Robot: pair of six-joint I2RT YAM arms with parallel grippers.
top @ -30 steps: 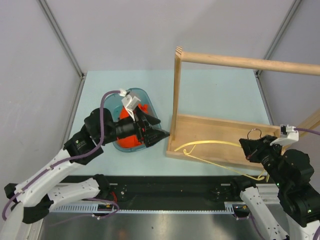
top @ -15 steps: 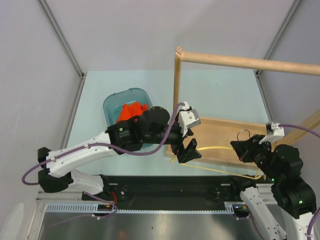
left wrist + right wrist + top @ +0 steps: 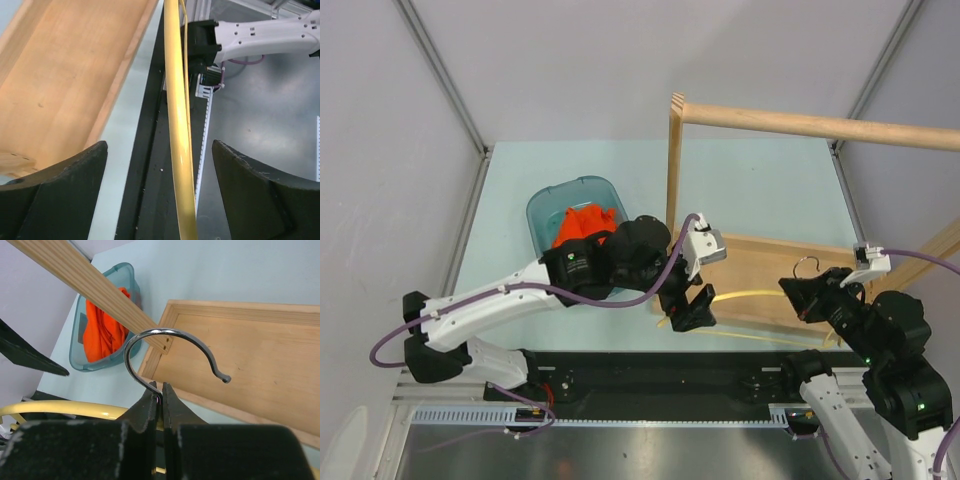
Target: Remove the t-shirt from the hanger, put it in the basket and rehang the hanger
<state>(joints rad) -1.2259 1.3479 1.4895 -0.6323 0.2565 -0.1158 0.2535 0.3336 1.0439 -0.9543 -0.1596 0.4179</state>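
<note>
The right pincer (image 3: 160,396) was clenched on the root of the grey wire hook (image 3: 172,332), holding the pale-yellow hanger (image 3: 176,120), whose thin loop stretched along the near edge of the wooden rack base (image 3: 65,75); the left pincer (image 3: 159,150) was released, its black fingers (image 3: 55,195) spread wide on either side of the yellow strip, touching it on neither side; the orange t-shirt (image 3: 582,222) lay bunched in the teal bin (image 3: 542,205) on the tabletop (image 3: 750,185), left of the rack's upright post (image 3: 672,170) and apart from the hanger.
</note>
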